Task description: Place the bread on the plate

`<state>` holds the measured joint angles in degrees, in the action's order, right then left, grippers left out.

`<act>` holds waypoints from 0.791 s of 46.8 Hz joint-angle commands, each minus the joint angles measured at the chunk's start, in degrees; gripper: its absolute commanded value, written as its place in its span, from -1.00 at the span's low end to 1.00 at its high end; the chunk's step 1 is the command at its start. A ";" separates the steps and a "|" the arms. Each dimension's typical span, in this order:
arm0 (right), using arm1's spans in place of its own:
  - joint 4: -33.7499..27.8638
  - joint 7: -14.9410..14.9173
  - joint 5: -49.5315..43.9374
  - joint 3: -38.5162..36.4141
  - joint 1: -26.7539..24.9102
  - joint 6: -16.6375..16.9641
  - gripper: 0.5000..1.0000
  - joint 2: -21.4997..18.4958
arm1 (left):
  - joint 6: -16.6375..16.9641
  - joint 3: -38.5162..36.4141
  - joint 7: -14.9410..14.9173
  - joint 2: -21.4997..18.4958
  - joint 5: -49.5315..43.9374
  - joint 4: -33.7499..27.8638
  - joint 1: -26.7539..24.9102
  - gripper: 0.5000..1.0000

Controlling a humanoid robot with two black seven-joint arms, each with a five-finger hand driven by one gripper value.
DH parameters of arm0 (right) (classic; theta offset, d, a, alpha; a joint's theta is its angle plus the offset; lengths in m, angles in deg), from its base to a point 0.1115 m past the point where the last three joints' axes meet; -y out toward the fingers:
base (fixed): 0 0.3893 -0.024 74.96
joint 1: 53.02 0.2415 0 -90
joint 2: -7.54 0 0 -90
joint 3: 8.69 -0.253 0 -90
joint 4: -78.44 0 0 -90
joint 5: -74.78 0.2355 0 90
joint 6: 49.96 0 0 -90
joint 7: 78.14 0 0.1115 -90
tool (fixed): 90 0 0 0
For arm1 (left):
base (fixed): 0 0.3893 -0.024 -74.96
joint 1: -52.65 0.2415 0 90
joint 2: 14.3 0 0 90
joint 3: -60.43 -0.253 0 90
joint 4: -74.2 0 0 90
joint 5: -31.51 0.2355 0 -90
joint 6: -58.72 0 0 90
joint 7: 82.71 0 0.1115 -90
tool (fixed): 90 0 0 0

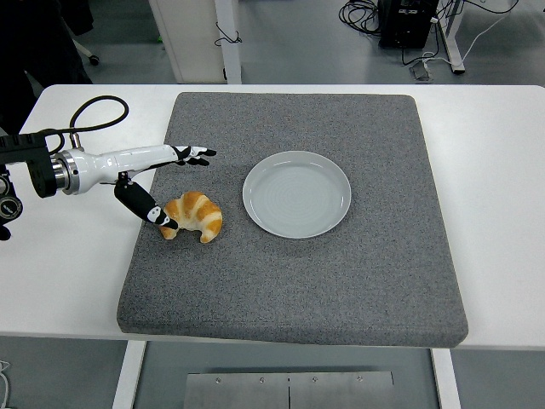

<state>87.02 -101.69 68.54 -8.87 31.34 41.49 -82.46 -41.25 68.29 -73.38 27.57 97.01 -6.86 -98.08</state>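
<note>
So the bread (192,216) here is a croissant, golden brown with paler stripes, sitting on the left part of a big grey mat (341,281) that covers most of the white bench (494,170). It's curved like a horseshoe with both tips pointing toward the near edge. The plate (296,193) is just to its right, round, pale grey-white, near the middle of the mat, and there's a clear strip of mat between the two, so they aren't touching.

The left hand (166,183) comes in from the left edge on a white forearm with a black cable looping above it. Its fingers are spread apart, not clamped on anything. The four long fingers (194,155) stretch out flat toward the right, above and behind the croissant, black tips with white dots on them. The thumb (146,209) angles down separately, and its tip sits right at the croissant's left end; looks like it's touching or a hair off, honestly can't tell which. So the croissant lies in the open gap between thumb and fingers but isn't gripped.

Right arm isn't anywhere in the shot.

Beyond the far edge of the bench you can see grey floor, a white post and some black cables by a dark box in the top right corner.
</note>
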 commanded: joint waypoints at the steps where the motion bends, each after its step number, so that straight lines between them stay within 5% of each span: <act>1: 0.03 0.00 0.00 0.00 0.01 0.05 1.00 0.00 | 1.53 0.05 -0.01 0.06 1.65 0.03 1.75 0.80; 17: 0.03 0.00 0.00 0.00 0.01 0.05 1.00 0.00 | 12.79 -0.04 0.08 1.90 4.29 0.03 4.92 0.80; 37: -0.05 0.00 0.00 0.00 0.01 -0.04 1.00 0.00 | 13.76 -0.30 -0.01 4.36 4.99 0.38 6.59 0.80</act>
<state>87.03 -101.69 68.54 -8.85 31.35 41.47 -82.46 -27.48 68.08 -73.37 31.92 101.70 -6.61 -91.54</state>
